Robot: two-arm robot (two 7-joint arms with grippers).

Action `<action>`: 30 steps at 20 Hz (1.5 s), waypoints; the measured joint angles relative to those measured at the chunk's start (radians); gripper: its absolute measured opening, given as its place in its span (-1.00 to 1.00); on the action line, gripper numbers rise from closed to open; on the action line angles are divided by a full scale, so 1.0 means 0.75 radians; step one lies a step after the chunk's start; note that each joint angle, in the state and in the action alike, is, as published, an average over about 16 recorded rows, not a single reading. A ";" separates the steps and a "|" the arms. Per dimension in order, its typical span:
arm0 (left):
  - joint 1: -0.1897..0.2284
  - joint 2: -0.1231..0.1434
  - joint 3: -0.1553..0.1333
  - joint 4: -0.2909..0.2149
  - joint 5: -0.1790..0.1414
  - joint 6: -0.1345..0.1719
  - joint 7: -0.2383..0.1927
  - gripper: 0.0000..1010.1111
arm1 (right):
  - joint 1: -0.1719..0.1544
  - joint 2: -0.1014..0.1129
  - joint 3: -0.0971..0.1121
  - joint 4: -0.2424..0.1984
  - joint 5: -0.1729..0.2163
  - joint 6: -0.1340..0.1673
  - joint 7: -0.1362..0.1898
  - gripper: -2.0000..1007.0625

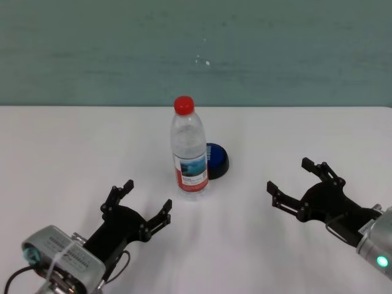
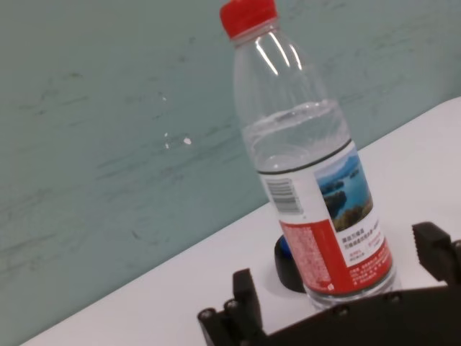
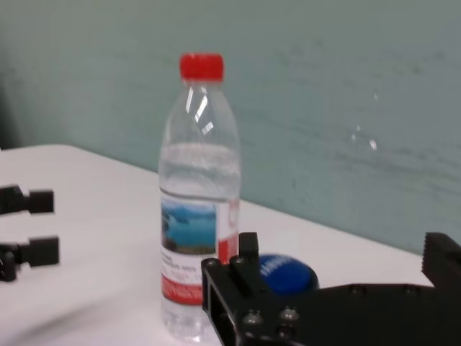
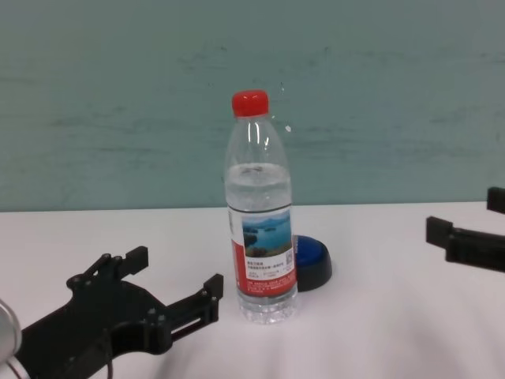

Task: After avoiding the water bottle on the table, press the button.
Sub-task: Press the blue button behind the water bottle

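The left gripper [image 1: 136, 203] and right gripper [image 1: 295, 178] are hovering over the bench's [image 1: 61, 153] near side, fingers spread wide, gripping nothing. The water bottle [image 1: 189, 149] is standing upright mid-bench, its red cap on, partly hiding the blue-domed button [image 1: 217, 160] just behind it.

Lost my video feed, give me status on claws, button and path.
Left claw and right claw open, empty, low over table. Button unpressed. Water bottle upright directly before it, blocking the left approach.
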 joint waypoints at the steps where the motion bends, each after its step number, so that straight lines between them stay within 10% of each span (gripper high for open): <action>1: 0.000 0.000 0.000 0.000 0.000 0.000 0.000 0.98 | -0.003 0.005 0.001 0.005 0.005 0.000 0.001 0.99; 30: 0.000 0.000 0.000 0.000 0.000 0.000 0.000 0.98 | -0.018 0.110 -0.071 -0.003 0.025 -0.017 0.071 0.99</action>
